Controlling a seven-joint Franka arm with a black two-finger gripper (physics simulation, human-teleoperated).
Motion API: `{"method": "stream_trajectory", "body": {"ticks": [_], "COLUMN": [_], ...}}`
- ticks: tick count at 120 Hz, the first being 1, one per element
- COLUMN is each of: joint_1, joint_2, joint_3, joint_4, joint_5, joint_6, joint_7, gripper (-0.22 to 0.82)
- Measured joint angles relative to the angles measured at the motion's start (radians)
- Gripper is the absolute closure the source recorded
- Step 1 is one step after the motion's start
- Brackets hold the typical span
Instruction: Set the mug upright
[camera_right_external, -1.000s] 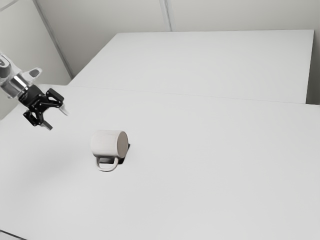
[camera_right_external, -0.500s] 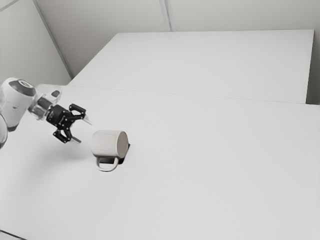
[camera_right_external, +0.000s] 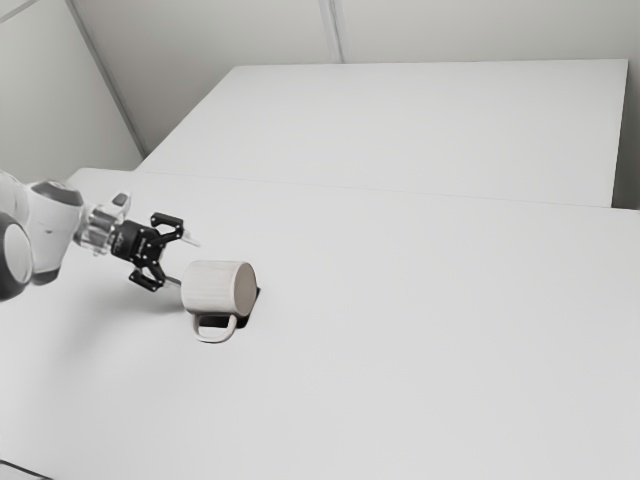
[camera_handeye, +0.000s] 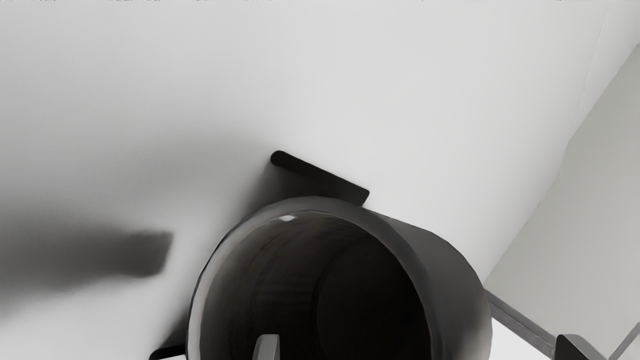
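The gripper (camera_right_external: 187, 263) is in the exterior view, beside the mug's end at the exterior view's left, with its fingers spread. A pale mug (camera_right_external: 210, 287) lies on its side on the table, its handle (camera_right_external: 216, 336) toward the exterior view's bottom edge. In the wrist view, the hollow mouth of the mug (camera_handeye: 457, 285) faces my hand. There the gripper (camera_handeye: 421, 346) stands open: one fingertip overlaps the mouth, the other is outside the mug's wall. Whether either finger touches the mug cannot be told.
The white table (camera_right_external: 420, 350) stretches toward the exterior view's right, with another pale surface (camera_right_external: 430, 130) behind it. A dark patch (camera_right_external: 247, 312) lies beside and under the mug. A thin dark line crosses the exterior view's lower left corner.
My hand has moved toward the exterior view's right and down to the mug, slowing lately. The mug has stayed where it was, and the fingers have remained apart.
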Motion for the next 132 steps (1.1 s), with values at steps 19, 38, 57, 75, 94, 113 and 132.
{"method": "stream_trajectory", "body": {"ticks": [19, 38, 57, 75, 94, 113, 132], "joint_1": [-0.010, -0.023, -0.028, -0.041, -0.050, -0.068, -0.111], "joint_2": [0.019, 0.028, 0.028, 0.021, 0.015, -0.001, -0.077], "joint_3": [-0.002, -0.007, -0.009, -0.008, -0.012, -0.013, -0.014], "joint_4": [-0.009, -0.030, -0.023, -0.021, -0.002, 0.006, 0.037], "joint_5": [-0.078, -0.142, -0.143, -0.137, -0.134, -0.119, 0.044], "joint_6": [0.003, 0.005, 0.020, 0.028, 0.033, 0.039, 0.055], "joint_7": [0.010, 0.016, 0.018, 0.020, 0.016, 0.007, 0.003], "gripper": [0.00, 0.00, 0.33, 0.60, 0.71, 0.72, 0.73]}}
